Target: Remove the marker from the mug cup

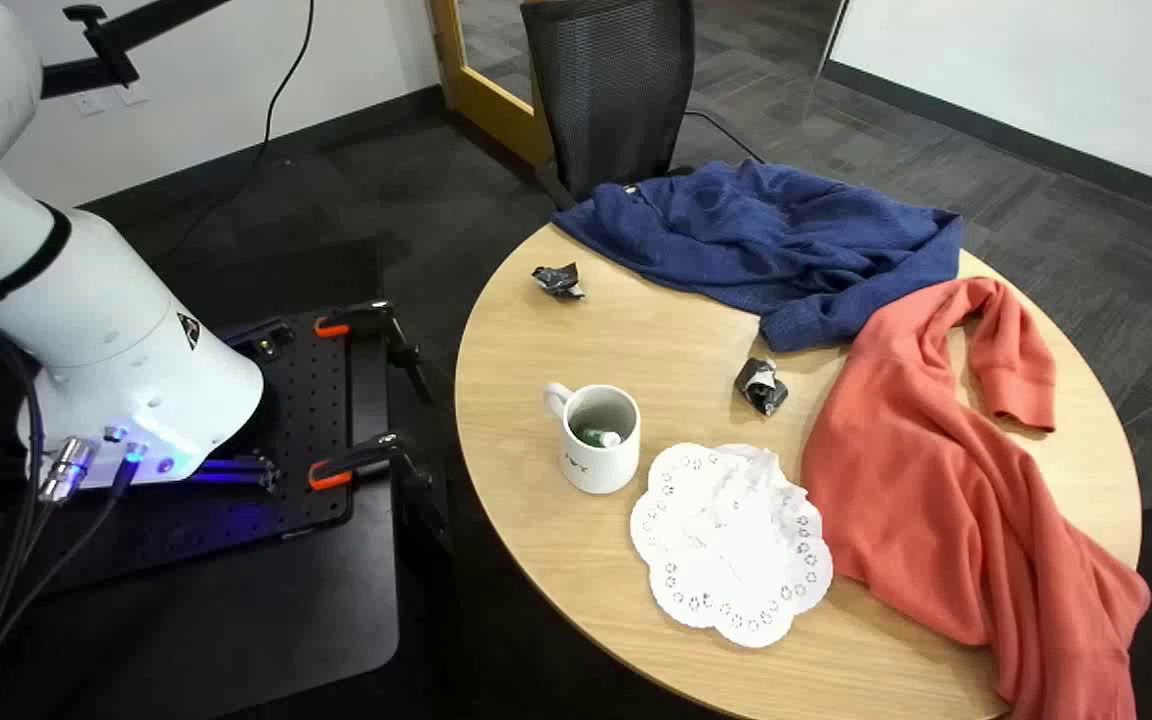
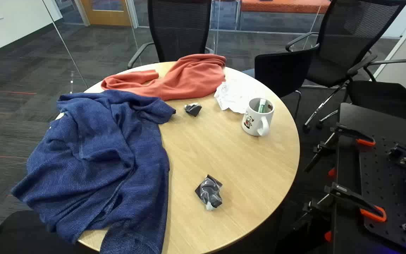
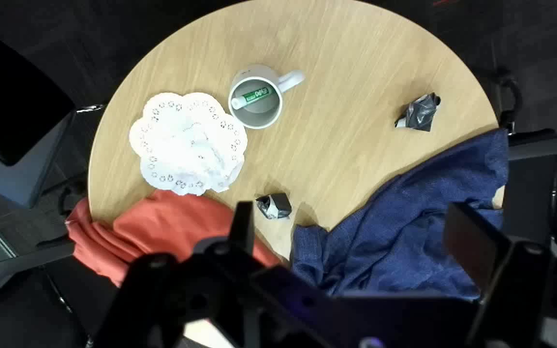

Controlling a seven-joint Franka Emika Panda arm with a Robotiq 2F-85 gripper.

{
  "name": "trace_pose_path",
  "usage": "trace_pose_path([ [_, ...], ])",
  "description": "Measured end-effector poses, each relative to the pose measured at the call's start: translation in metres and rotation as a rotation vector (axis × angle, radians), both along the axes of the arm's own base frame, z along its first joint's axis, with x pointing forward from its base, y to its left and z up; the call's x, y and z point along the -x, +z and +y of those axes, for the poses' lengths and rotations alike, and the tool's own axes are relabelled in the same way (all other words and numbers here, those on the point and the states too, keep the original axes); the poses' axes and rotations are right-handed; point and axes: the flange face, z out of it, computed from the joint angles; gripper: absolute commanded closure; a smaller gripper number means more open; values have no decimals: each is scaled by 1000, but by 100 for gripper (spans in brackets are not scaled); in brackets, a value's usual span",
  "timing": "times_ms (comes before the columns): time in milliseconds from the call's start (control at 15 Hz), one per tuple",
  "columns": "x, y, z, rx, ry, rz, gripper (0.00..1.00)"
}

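Observation:
The white mug cup [image 1: 600, 470] stands upright on the round wooden table [image 1: 636, 340]. It also shows in an exterior view [image 2: 253, 123] and, from above, in the wrist view [image 3: 257, 72], with its handle pointing right there. A white and green marker [image 3: 252, 97] leans inside it, its lower part partly hidden by the mug wall in both exterior views [image 1: 599, 437] [image 2: 262, 106]. My gripper [image 3: 353, 222] is open and empty, high above the table, with the blue garment seen between its fingers. The mug lies up and left of the fingers in the wrist view. The gripper is outside both exterior views.
A white lacy doily [image 1: 726, 570] lies right beside the mug. Two crumpled black wrappers [image 1: 559, 281] [image 1: 762, 386] lie on the table. A blue garment [image 1: 776, 235] and a red garment [image 1: 936, 460] cover the far side. A black chair [image 1: 611, 90] stands behind the table.

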Motion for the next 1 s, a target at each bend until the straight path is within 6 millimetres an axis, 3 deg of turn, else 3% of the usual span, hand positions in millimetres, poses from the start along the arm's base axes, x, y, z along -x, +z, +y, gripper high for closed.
trace_pose_path([
  [600, -1, -2, 0, -2, -6, 4, 0],
  [1000, -12, -35, 15, -3, -103, 75, 0],
])
